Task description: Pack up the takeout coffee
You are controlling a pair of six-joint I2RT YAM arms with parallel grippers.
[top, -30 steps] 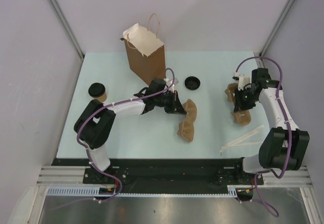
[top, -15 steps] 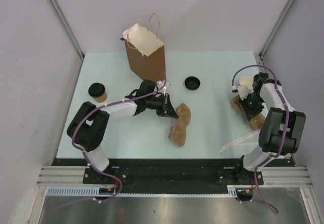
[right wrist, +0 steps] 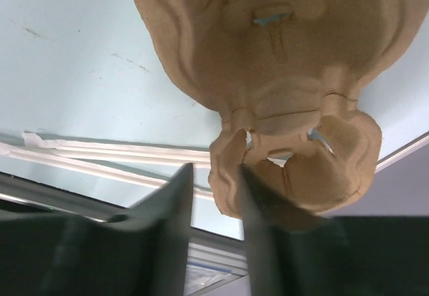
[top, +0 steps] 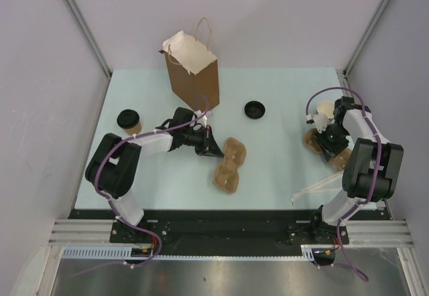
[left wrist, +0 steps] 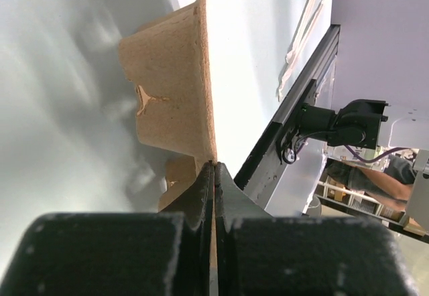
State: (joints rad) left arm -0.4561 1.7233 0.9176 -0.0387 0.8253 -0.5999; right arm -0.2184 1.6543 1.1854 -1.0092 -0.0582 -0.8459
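Seeing takeout coffee standing lidded and upright near the left edge of table, apart from paper bag, left gripper pinching tight on carrier tray rim mid-table, right gripper showing a narrow gap at second tray edge.

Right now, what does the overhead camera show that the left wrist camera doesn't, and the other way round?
Only the overhead view: the brown paper bag, the lidded cup, a loose black lid and a second carrier tray at the right edge of the pale table. Only the left wrist view: up close, the left gripper pinched shut on the thin rim of the carrier tray. Both: that tray, the table and white sticks near its front edge.
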